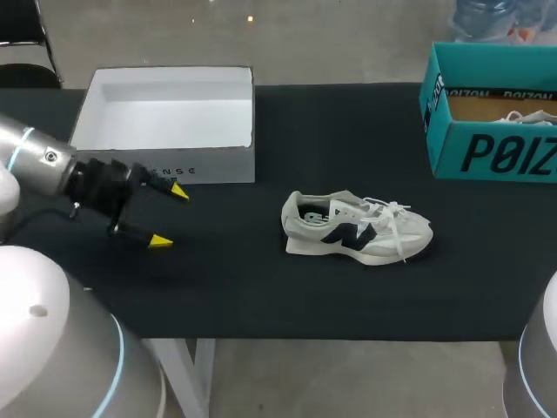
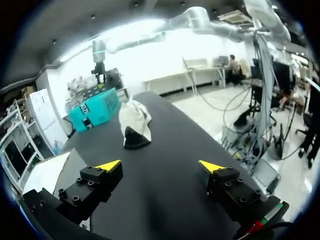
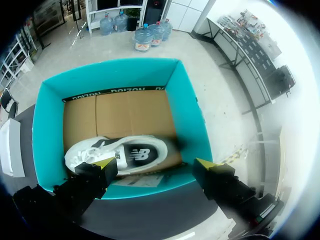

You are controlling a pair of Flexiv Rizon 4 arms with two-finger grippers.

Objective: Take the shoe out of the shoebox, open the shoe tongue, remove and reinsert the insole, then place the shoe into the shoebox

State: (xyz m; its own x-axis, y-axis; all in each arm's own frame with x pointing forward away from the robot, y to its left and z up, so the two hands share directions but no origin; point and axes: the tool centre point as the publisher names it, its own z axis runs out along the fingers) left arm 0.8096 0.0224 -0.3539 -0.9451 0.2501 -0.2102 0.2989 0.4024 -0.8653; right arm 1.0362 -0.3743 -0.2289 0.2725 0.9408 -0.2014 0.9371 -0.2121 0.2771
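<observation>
Shoe (image 1: 357,228) upright mid table (image 1: 244,296), spare shoe (image 3: 125,155) in teal box (image 3: 187,110). Left gripper (image 1: 170,216) and right gripper (image 3: 156,164) both released, empty; right hovers over box. I'd pin heel first, then peel tongue.

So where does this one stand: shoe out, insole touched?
Done: one shoe lies out on the table, clear of the teal shoebox. In hand: nothing; the left gripper is open near the white box, the right gripper open above a second shoe inside the teal shoebox. Left: no insole lies loose, so tongue, insole and reboxing apparently remain.
</observation>
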